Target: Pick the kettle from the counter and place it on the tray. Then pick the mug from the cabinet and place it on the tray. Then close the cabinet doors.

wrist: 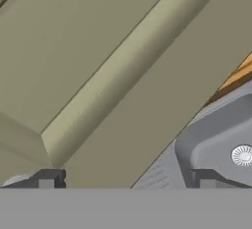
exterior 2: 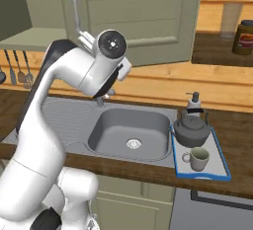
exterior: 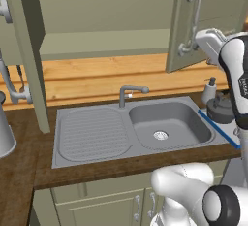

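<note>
- The kettle [exterior 2: 191, 129] and the mug [exterior 2: 197, 158] both stood on the blue-rimmed tray [exterior 2: 223, 166] to the right of the sink [exterior 2: 127, 134], so by my reading only the closing of the cabinet doors was left.
- The gripper [wrist: 123, 179] was spread wide and held nothing; its two dark tips stood well apart just in front of the panelled face of the right door [exterior 2: 143, 17].
- That door hung open over the counter [exterior: 106, 167], and the hand was close in front of it, near the silver bar handle [exterior: 190, 21].
- Risk: with the jaws spread, one tip could catch the raised moulding of the panel and skid along it, so the push would slide off and the door would not swing.
- Risk: the handle was close to the wrist; a wide sweep could hook it and pull the door further open.
- Risk: the arm's elbow hung above the sink and near the tray, so a big swing could knock the kettle or the small pump bottle [exterior 2: 194, 103] beside it.
- The left door [exterior: 26, 50] also stood open at the far side, and reaching it meant crossing above the tap [exterior: 130, 93]; a low path could strike it.
- Whether either door would latch fully I could not judge.
</note>
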{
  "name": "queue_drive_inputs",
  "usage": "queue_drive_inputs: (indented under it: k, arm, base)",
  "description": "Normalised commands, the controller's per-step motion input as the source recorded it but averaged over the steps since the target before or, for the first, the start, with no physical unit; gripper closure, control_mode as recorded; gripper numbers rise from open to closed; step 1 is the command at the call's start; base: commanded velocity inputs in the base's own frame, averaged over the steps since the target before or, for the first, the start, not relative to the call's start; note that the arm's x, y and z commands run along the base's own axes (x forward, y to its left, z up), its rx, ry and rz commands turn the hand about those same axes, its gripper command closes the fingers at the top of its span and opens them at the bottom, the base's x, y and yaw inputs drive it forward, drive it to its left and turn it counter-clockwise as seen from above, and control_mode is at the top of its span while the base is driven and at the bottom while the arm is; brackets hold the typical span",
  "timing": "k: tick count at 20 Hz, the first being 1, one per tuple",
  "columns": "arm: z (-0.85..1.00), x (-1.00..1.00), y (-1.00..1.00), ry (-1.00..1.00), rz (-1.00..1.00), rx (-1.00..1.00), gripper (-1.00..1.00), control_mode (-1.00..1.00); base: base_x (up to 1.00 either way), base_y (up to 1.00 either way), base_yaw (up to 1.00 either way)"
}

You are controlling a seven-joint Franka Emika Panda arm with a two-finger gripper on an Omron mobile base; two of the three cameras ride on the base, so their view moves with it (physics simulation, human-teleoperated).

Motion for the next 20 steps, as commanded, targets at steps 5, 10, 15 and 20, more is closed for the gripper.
queue_drive_inputs:
  k: [5, 10, 15, 20]
  arm:
    - [-0.04, 0.99, 0.11, 0.04, 0.0, -0.05, -1.0, -1.0]
    - [-0.05, 0.84, 0.02, 0.04, 0.0, -0.08, -1.0, -1.0]
    - [-0.13, 0.73, 0.07, 0.0, 0.0, -0.02, -1.0, -1.0]
    - [-0.29, 0.68, 0.04, 0.0, -0.01, -0.01, -1.0, -1.0]
  base:
    - [0.0, 0.0, 0.0]
    - [0.0, 0.0, 0.0]
    - [0.0, 0.0, 0.0]
    - [0.0, 0.0, 0.0]
